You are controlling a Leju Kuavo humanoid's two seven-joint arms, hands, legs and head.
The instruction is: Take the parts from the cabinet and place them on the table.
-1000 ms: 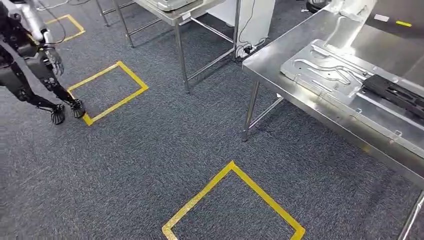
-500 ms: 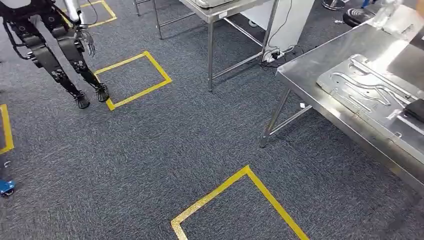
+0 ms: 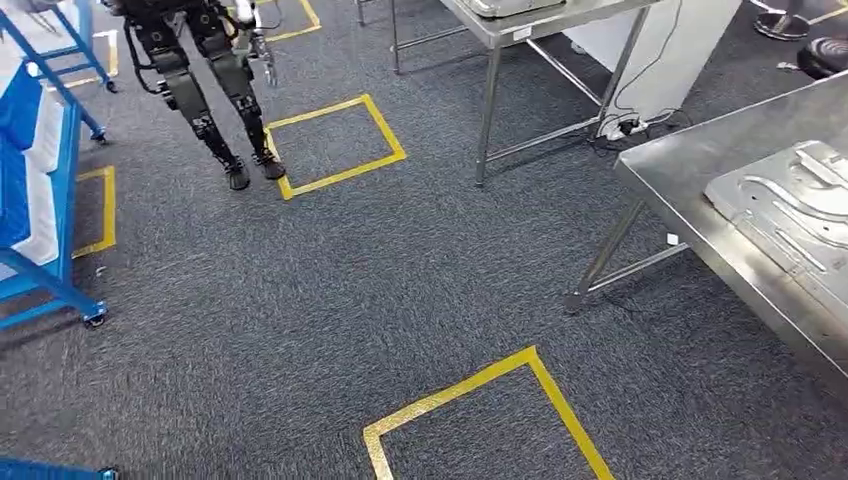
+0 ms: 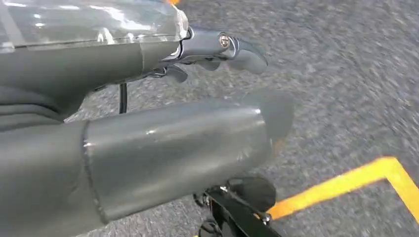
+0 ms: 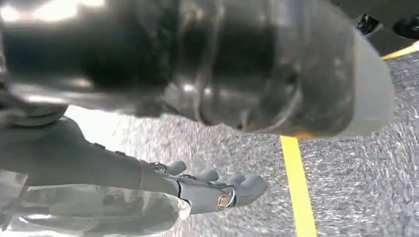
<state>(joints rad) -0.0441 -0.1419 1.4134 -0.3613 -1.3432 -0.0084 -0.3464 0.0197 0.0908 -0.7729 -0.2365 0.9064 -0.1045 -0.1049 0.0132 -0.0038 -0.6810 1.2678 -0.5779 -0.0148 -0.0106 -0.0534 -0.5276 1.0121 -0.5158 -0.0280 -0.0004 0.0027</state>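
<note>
Beside the steel table's near corner, both empty hands, left and right, hang slack-fingered, so turning toward the blue cabinet seems best.

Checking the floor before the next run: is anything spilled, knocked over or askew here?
Nothing stands out. The grey carpet shows no spill, the steel table stands level with a flat stamped metal plate lying on it, and the second black-legged humanoid robot stands upright beside a yellow tape square.
</note>
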